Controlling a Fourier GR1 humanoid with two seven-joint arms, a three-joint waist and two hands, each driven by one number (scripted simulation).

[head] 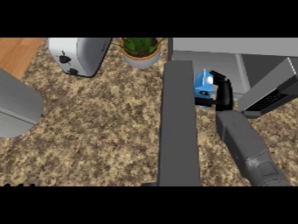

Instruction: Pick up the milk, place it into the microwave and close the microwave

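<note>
The milk [203, 85] is a small blue and white carton. My right hand [224, 92] is curled round it from the right, and its fingers hide the carton's right side. Hand and carton sit at the front of the microwave [241, 47], at the left of its open cavity. The microwave door [179, 127] stands swung open, a long dark grey panel seen edge-on just left of the carton. The keypad panel [271, 99] lies to the right of my hand. Only the fingertips of my left hand [19, 185] show, pointing up at the lower left edge.
A silver toaster [80, 54] stands at the back left, with a potted plant [140, 49] beside it. A large grey object [8, 105] fills the left edge. The speckled counter [99, 127] stretches between it and the open door.
</note>
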